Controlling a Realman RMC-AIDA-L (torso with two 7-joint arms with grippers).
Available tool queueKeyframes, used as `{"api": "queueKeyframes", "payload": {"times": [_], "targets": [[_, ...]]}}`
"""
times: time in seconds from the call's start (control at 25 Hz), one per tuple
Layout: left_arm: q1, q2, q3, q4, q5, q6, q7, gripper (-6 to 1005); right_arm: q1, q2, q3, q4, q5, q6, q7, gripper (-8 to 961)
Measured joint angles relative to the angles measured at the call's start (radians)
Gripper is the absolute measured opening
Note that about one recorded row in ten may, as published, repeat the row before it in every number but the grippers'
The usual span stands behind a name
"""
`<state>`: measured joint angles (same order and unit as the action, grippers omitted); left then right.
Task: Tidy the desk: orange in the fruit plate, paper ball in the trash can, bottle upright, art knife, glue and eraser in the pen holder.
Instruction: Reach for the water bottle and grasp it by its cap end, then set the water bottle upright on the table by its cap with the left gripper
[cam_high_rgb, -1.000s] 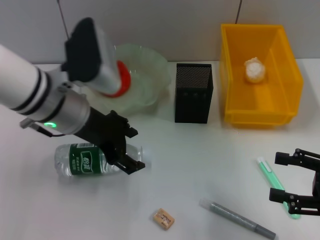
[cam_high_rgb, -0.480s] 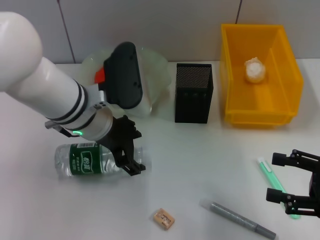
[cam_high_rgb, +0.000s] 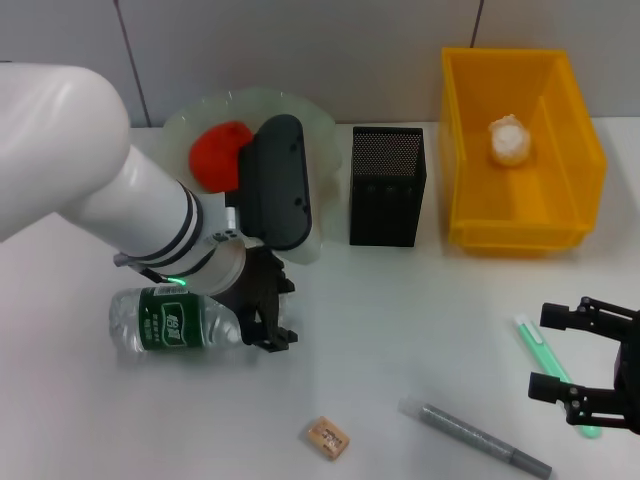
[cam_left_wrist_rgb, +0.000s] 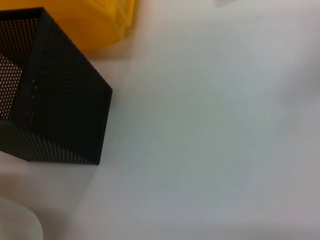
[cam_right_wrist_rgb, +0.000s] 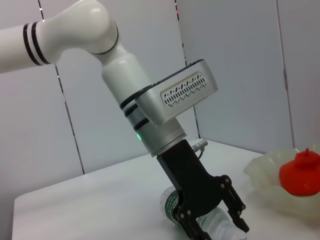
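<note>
**deskbot_fan:** Since a second ago the left arm has swung its forearm down, and the left claw has dropped lower onto the cap end of the bottle. Fingers look spread either side of the neck, not squeezing yet as far as I can tell. The bottle lies flat on the counter, cap pointing toward the middle.

**meshcup_mike:** So what's actually done at this point?

**deskbot_fan:** Working outward: the orange sits in the fruit plate, so that one's ticked. The paper ball is in the trash can, ticked too. Bottle not upright yet; I'd guess that's the current step. The eraser is loose on the counter in front, well apart from the pen holder. A grey pen-like thing and a green stick lie over by the right claw, which hangs spread open above the green stick's far end, touching nothing.

**meshcup_mike:** Which is the knife and which the glue?

**deskbot_fan:** Can't tell honestly. Also the bottle cap is hidden behind the left claw, and the left arm covers part of the plate. Inside of the pen holder is too dark to read.
</note>
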<state>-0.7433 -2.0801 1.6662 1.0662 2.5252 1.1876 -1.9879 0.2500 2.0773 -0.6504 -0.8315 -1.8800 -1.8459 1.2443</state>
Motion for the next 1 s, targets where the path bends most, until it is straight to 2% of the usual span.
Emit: {"api": "queueKeyframes", "payload": {"times": [0.2, 0.24, 0.44, 0.72, 0.84, 0.92, 0.96, 1.0], "targets": [[-0.004, 0.0, 0.049, -0.01, 0.024, -0.042, -0.027, 701, 0.0, 0.0, 0.0, 0.0, 0.006, 0.001, 0.0, 840], [-0.005, 0.0, 0.08, -0.014, 0.041, -0.065, -0.047, 683, 0.001, 0.0, 0.0, 0.0, 0.006, 0.001, 0.0, 840], [-0.006, 0.0, 0.085, -0.021, 0.042, -0.087, -0.055, 449, 0.003, 0.0, 0.0, 0.0, 0.007, 0.013, 0.0, 840], [0.03, 0.0, 0.057, 0.024, 0.038, -0.087, -0.055, 438, 0.01, 0.0, 0.0, 0.0, 0.007, 0.025, 0.004, 840], [0.089, 0.005, -0.014, 0.101, 0.024, -0.081, -0.052, 442, 0.014, 0.0, 0.0, 0.003, 0.007, 0.027, 0.006, 840], [0.089, 0.005, -0.014, 0.101, 0.024, -0.081, -0.052, 444, 0.016, 0.0, 0.0, 0.003, 0.007, 0.027, 0.006, 840], [0.139, 0.009, -0.076, 0.162, -0.012, -0.066, -0.039, 445, 0.018, 0.0, 0.0, 0.003, 0.007, 0.027, 0.006, 840], [0.148, 0.009, -0.089, 0.171, -0.022, -0.062, -0.035, 447, 0.019, 0.0, 0.0, 0.003, 0.007, 0.027, 0.006, 840]]}}
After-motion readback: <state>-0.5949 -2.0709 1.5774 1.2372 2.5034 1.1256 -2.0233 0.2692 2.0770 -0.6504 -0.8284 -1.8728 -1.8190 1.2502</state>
